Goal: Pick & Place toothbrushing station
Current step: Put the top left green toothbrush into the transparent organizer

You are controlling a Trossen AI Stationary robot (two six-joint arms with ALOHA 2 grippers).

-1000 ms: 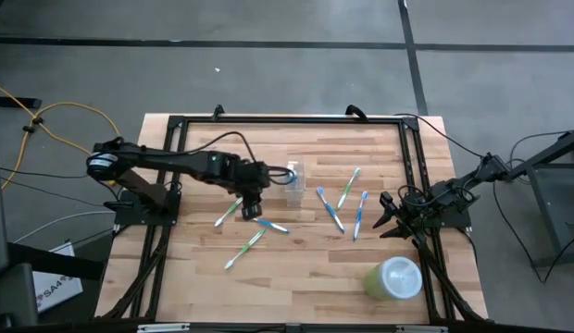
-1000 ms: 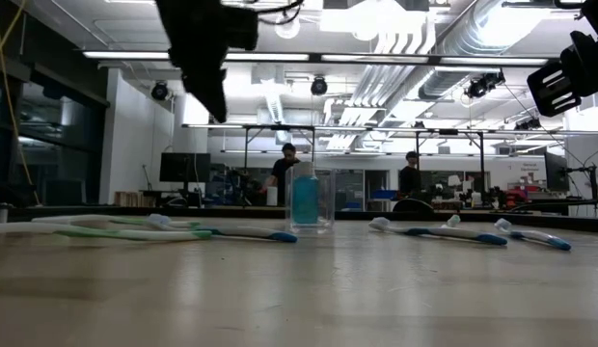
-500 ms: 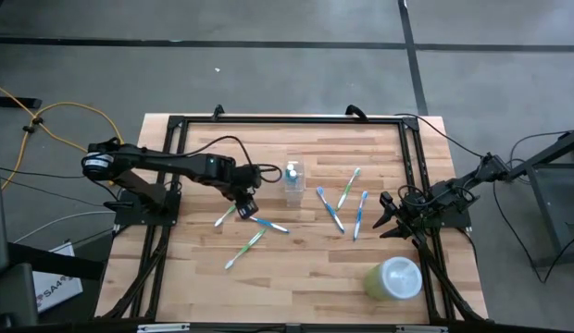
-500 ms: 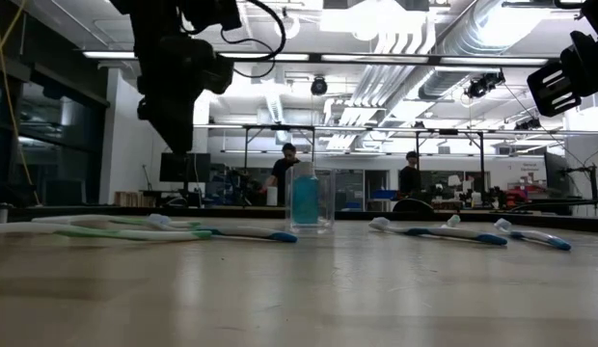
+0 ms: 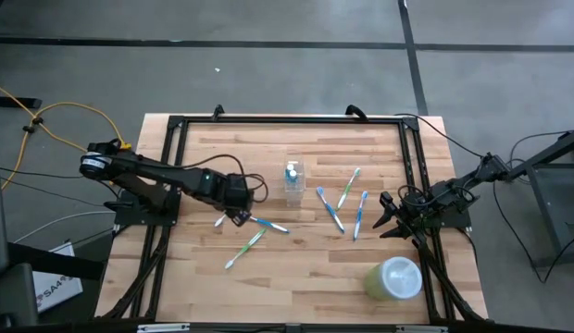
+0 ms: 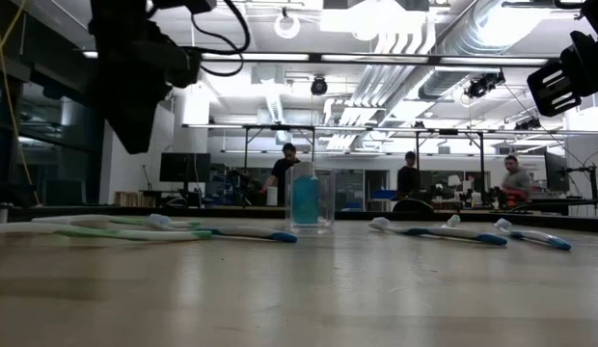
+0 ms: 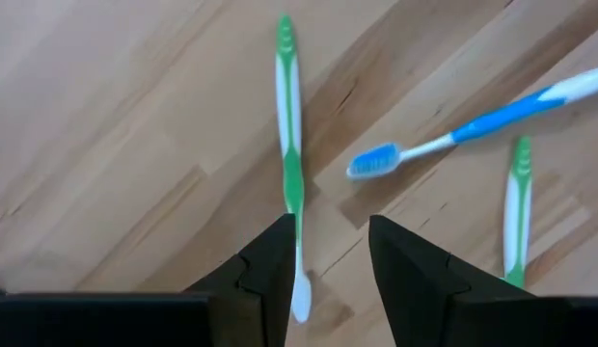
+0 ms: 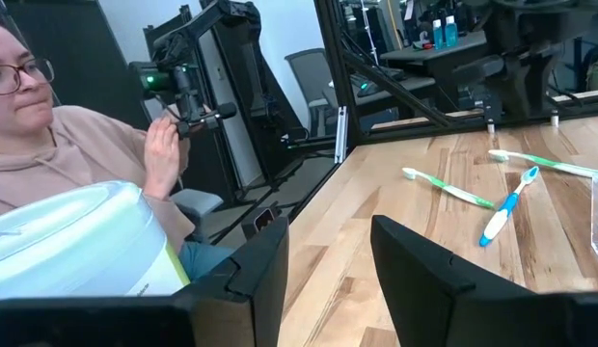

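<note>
The left pincer [image 5: 236, 211] hangs released above a green brush [image 7: 292, 183] lying flat on the worktop [image 5: 296, 268], its fingers still well above the handle, probably lined up to grasp it. The cup [image 5: 293, 181] stands upright mid-worktop, a blue item inside, other brushes scattered around it. The right pincer [image 5: 387, 218] waits released at the right edge.

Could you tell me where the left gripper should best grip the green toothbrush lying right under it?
Probably mid-handle, from straight above. The green toothbrush lies flat on the table, and the open left gripper is still well above its thin shaft, so coming down with fingers to either side and closing across its width should work.
</note>
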